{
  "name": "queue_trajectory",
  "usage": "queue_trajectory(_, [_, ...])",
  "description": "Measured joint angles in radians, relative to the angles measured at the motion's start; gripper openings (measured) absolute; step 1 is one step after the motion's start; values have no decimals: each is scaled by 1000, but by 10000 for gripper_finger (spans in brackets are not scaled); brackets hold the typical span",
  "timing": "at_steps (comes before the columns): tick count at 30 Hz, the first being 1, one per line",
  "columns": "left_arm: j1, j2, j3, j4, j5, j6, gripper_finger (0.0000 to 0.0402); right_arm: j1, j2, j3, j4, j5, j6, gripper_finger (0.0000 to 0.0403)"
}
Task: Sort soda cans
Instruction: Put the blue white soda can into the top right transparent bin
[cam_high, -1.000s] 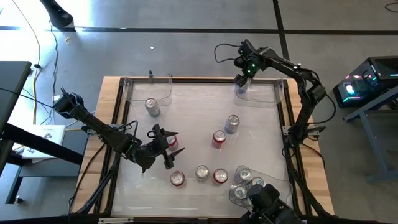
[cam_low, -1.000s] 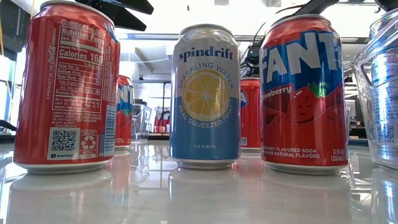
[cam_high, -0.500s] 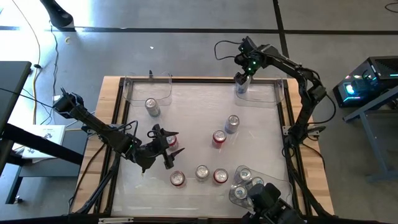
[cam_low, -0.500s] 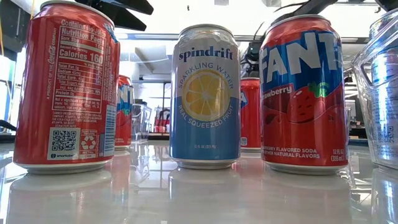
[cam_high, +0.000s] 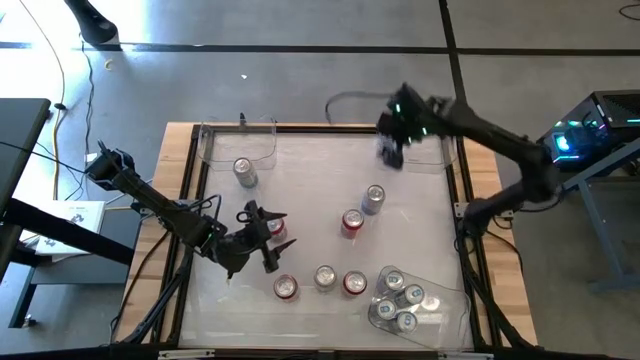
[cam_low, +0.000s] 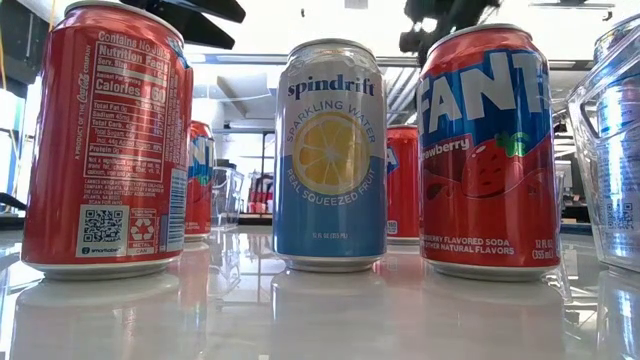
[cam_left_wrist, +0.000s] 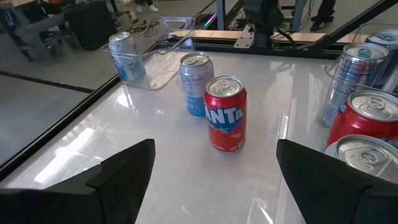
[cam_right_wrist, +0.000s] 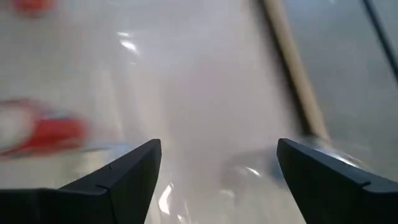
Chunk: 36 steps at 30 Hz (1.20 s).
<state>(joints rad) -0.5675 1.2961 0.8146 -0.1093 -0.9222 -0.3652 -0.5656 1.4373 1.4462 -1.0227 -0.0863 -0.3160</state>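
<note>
Soda cans stand upright on the white table. A red can (cam_high: 351, 222) and a silver-blue can (cam_high: 372, 199) are mid-table. Three more stand near the front: red (cam_high: 286, 288), silver (cam_high: 324, 278) and red (cam_high: 354, 284). My left gripper (cam_high: 272, 232) is open, hovering by a red can (cam_high: 277, 228); its wrist view shows nothing between the fingers (cam_left_wrist: 124, 174). My right gripper (cam_high: 390, 155) is open and empty (cam_right_wrist: 217, 180) beside the far right bin. A can (cam_left_wrist: 127, 57) stands in that bin.
A clear bin (cam_high: 240, 145) at the far left stands behind a silver can (cam_high: 245, 172). A clear bin (cam_high: 455, 300) at the near right holds several silver-topped cans. A dark frame (cam_high: 190, 200) runs round the table. In the low view three cans (cam_low: 330, 155) stand close in front.
My right gripper has swung quickly away from the far right bin, a little toward the table's near side, its arm rising and its elbow swinging out to the right. The can stays in the bin. My left gripper and the other cans have kept still.
</note>
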Motion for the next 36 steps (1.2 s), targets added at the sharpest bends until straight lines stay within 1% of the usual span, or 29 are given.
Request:
queue_trajectory(2, [-5,0,0,0,0,0,332,75,-68,-90,55,-44,1,316])
queue_trajectory(6, [-11,0,0,0,-3,0,332,196,-160,-281,165,-46,74,316])
queue_trajectory(10, [-9,0,0,1,-4,8,332,278,-183,-419,299,-38,172,316])
queue_trajectory(12, [-2,0,0,1,-4,18,332,316,-172,-454,344,12,197,316])
queue_trajectory(14, [6,0,0,1,-4,19,332,348,-165,-474,361,112,226,316])
queue_trajectory(16, [15,0,0,2,-4,22,332,368,-157,-481,351,183,255,316])
queue_trajectory(18, [21,0,0,2,-3,27,332,378,-150,-481,347,171,285,316])
queue_trajectory(21, [28,0,0,1,5,29,332,380,-147,-481,354,96,319,316])
queue_trajectory(26, [29,0,0,1,8,29,332,377,-123,-481,355,139,339,316])
queue_trajectory(33, [28,0,0,1,32,28,332,375,-46,-478,361,103,342,316])
queue_trajectory(36, [28,0,0,1,33,28,332,376,-18,-475,357,112,342,317])
